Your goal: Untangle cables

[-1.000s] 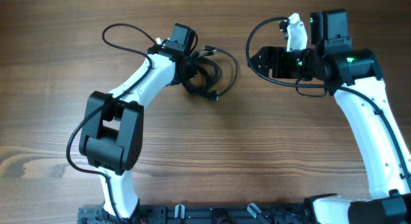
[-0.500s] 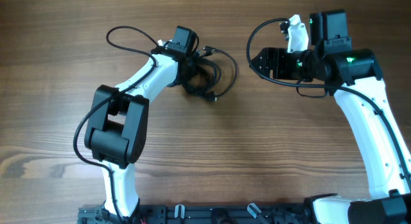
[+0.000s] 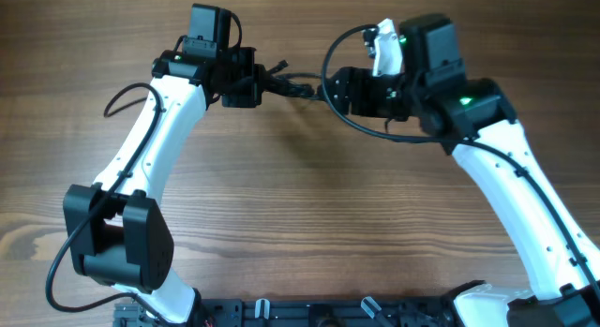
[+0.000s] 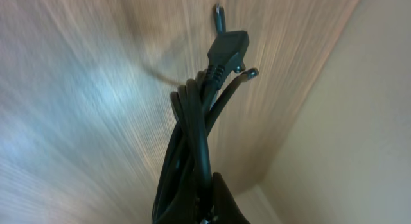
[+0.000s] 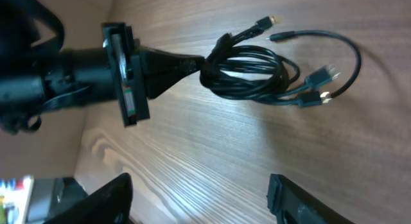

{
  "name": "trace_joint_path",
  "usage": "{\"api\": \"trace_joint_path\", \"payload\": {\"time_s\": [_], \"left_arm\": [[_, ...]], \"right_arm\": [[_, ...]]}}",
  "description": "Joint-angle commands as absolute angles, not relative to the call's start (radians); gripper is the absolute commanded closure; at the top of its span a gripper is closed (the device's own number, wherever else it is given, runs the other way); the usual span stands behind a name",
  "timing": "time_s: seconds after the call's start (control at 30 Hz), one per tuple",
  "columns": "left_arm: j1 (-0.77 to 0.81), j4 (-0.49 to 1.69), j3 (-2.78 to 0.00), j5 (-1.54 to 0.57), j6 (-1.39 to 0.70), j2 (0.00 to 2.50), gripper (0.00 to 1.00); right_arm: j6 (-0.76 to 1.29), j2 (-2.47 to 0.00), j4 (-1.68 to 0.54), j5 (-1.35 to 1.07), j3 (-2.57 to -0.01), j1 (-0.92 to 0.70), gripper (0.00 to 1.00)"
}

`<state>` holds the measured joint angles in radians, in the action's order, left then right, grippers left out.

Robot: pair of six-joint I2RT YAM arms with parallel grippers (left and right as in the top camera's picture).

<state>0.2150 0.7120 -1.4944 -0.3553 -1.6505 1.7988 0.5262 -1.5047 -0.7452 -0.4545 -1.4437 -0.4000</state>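
The cables (image 3: 289, 83) are thin black cords wound into one bundle, held off the table and casting a shadow on the wood. My left gripper (image 3: 264, 82) is shut on one end of the bundle. In the left wrist view the cables (image 4: 192, 134) run up from the left gripper (image 4: 209, 211), with a plug (image 4: 228, 47) at the top. In the right wrist view the left gripper (image 5: 170, 62) holds the looped cables (image 5: 247, 73), plug ends trailing right. My right gripper (image 3: 330, 89) faces the bundle from the right. It is open, with fingertips (image 5: 109, 201) wide apart and nothing between them.
The wooden table (image 3: 300, 215) lies under both arms. The left arm's own thick black wire (image 3: 117, 97) loops at its left side, and the right arm's wire (image 3: 342, 46) arcs over its wrist. The arm bases sit at the front edge (image 3: 300, 313).
My left gripper closed on the cable bundle and lifted it almost straight up. My right arm moved left toward the bundle, and its jaws narrowed somewhat.
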Motion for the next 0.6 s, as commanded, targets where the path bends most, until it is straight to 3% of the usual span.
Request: {"api": "trace_joint_path", "payload": {"time_s": [0.0, 0.23, 0.57], "left_arm": [[0.217, 0.708, -1.509, -0.557, -1.888, 1.786, 0.96], [0.219, 0.709, -1.509, -0.64, -1.92, 1.786, 0.96], [0.219, 0.717, -1.509, -0.719, -1.919, 1.786, 0.96]], "right_arm": [[0.758, -1.525, -0.725, -0.262, -1.464, -0.471, 0.35], [0.972, -1.652, -0.592, -0.242, -1.464, -0.569, 0.4], [0.998, -1.732, -0.58, -0.106, -1.464, -0.572, 0.39]]}}
